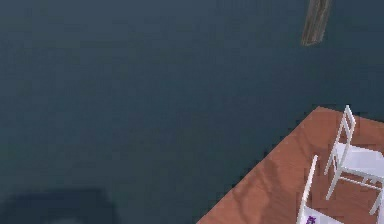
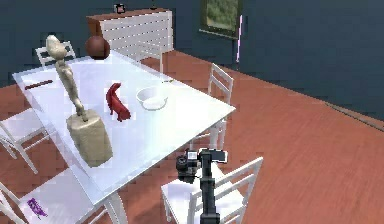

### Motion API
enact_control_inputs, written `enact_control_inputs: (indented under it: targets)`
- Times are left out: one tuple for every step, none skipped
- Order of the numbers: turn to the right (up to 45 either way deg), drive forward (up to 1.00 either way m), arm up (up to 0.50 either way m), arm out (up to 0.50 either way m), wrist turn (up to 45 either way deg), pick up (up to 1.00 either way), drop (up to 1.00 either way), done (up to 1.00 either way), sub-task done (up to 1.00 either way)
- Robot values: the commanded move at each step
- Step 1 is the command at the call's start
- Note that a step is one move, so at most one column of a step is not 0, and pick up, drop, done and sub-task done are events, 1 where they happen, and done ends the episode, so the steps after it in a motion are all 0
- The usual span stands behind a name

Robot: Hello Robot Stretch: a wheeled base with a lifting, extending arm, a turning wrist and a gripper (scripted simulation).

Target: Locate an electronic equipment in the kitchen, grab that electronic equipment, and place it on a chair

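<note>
The arm's dark bar (image 2: 210, 192) rises from the bottom of the arm side view, and the gripper (image 2: 186, 165) sits at its far end. It hangs by the near corner of a white table (image 2: 170, 125), above a white chair (image 2: 236, 190). The gripper's end is a dark cluster against the chair and table edge, so I cannot tell whether it holds anything. More white chairs stand around the table, one at its right side (image 2: 221, 82). In the forward view, two white chairs (image 1: 353, 155) stand on the reddish floor at the right.
On the table stand a tall wooden figure on a block (image 2: 84, 112), a red object (image 2: 118, 102), a white bowl (image 2: 152, 99) and a brown ball (image 2: 97, 47). A white dresser (image 2: 135, 28) lines the back wall. A dark blue wall (image 1: 150, 90) lies ahead.
</note>
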Motion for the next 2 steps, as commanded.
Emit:
enact_control_inputs:
  targets:
    - [0.0,0.0,-0.32,0.0,0.0,0.0,0.0,0.0,0.0]
    - [0.0,0.0,0.0,0.0,0.0,0.0,1.0,0.0,0.0]
